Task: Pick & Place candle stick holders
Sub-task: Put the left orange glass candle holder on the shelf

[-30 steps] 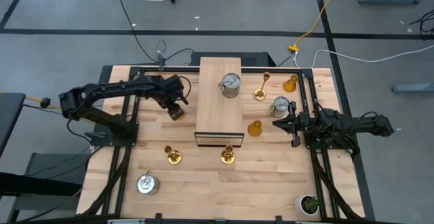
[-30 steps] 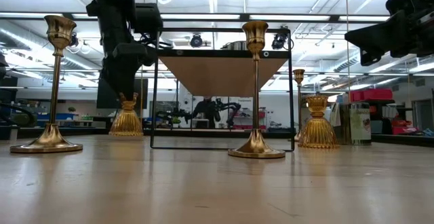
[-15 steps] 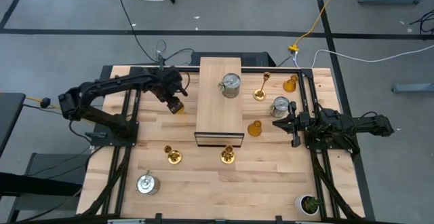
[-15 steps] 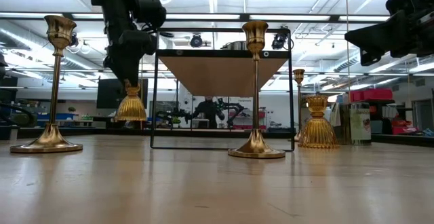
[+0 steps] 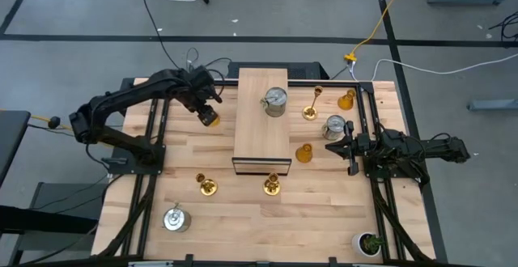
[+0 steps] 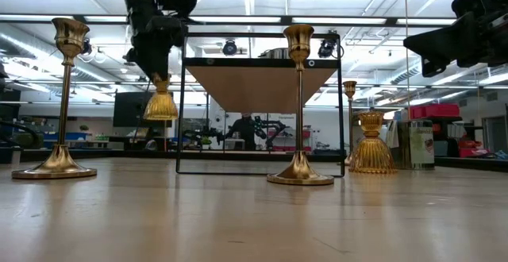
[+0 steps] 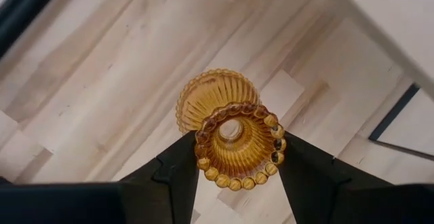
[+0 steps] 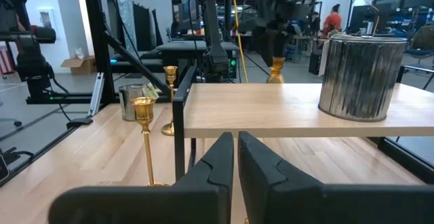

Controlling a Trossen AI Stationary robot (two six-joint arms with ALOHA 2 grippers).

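Pale butcher-block planks form the table (image 5: 243,210), with grey workshop floor and loose cables around it. At its middle stands a raised wooden shelf (image 5: 261,117) carrying one silver can (image 5: 275,101).

Reaching in from the table's left edge, the left arm bends at the elbow and puts the left gripper (image 5: 209,118) just beside the shelf's left edge. Its fingers are clamped on a squat amber holder (image 7: 234,142), one on each side of the beaded rim; the low view shows that holder (image 6: 160,103) hanging clear of the tabletop.

Stretched level along the right side, the right arm holds the right gripper (image 8: 235,157) with fingers pressed together, pointing at the shelf and holding nothing.

Two gold candlesticks (image 5: 206,185) (image 5: 271,185) stand in front of the shelf, with a third (image 5: 312,108), two amber holders (image 5: 303,153) (image 5: 346,99) and a can (image 5: 334,126) to its right. Another can (image 5: 175,218) sits near the left front corner and a small potted plant (image 5: 370,243) near the right front.

From the low view, the shelf top cuts off most of its can, and the left gripper's fingertips are hard to make out against the dark arm.
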